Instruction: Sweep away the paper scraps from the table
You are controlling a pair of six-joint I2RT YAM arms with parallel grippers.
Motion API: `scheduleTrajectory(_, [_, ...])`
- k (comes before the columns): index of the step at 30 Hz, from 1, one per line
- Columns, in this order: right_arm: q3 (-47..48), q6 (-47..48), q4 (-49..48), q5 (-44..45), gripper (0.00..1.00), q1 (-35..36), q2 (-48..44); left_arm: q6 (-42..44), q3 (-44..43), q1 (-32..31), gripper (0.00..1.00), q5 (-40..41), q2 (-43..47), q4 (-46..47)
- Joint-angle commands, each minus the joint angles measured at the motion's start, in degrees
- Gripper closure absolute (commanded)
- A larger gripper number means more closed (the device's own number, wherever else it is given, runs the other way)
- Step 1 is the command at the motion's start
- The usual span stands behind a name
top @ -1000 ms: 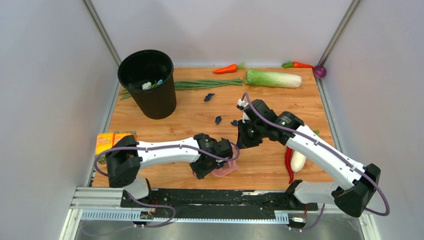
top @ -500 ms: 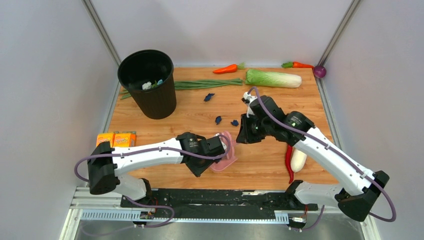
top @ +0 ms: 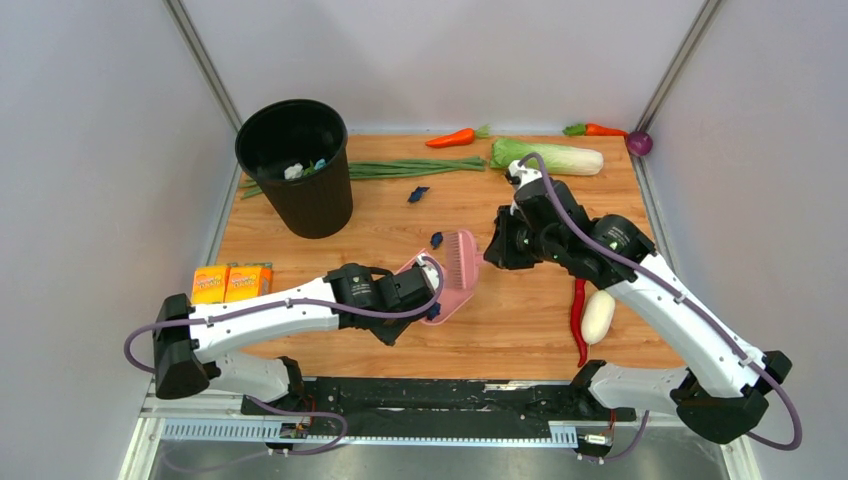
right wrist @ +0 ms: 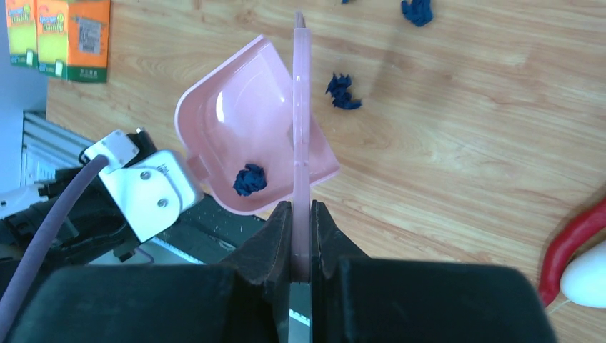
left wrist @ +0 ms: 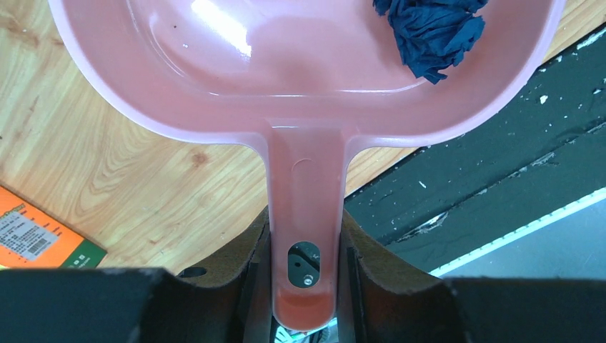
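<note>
Left claw (left wrist: 306, 246) grips the pan (left wrist: 286, 78) handle; right claw (right wrist: 301, 229) pinches the brush (right wrist: 301, 107). One of the scraps (left wrist: 432, 28) sits in the pan; others lie on the desk (right wrist: 464, 143) beyond it. They look light and soft, so brush them, do not grab.

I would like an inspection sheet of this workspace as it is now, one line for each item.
Surface: wood-grain table; no spill seen.
Job's things: one navy scrap lies in the pink dustpan; at least two scraps lie on the board.
Clutter: black bin with trash inside, carrots, cabbage, green onions, red chili, white radish, orange boxes.
Grippers: left gripper shut on the dustpan handle; right gripper shut on the pink brush.
Cables: a purple cable runs along each arm.
Surroundings: pale walls; metal rail at the near edge.
</note>
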State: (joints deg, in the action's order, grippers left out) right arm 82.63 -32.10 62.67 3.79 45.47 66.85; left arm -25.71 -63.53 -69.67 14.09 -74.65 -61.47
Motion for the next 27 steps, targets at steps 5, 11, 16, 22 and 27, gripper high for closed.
scheduleTrajectory(5, [6.05,-4.2,1.13,9.92,1.0,0.14,-1.64,-1.09,-3.62,-0.12,1.0,2.96,1.62,-0.49])
scheduleTrajectory(11, [5.79,-7.79,1.84,16.58,1.0,0.05,-3.91,-1.71,-5.29,-0.12,1.0,3.23,1.53,-1.28])
scheduleTrajectory(16, [4.64,-10.88,1.49,19.24,1.0,-0.21,-6.2,-0.83,-10.37,0.93,1.0,2.96,-0.49,-2.33])
scheduleTrajectory(22, [3.24,-11.5,-1.76,16.78,1.0,-0.91,-8.57,0.58,-15.13,4.1,1.0,2.09,-2.08,-2.86])
scheduleTrajectory(27, [2.36,-11.93,-3.0,15.02,0.97,-1.18,-9.72,1.28,-17.59,6.21,1.0,1.21,-2.43,-3.65])
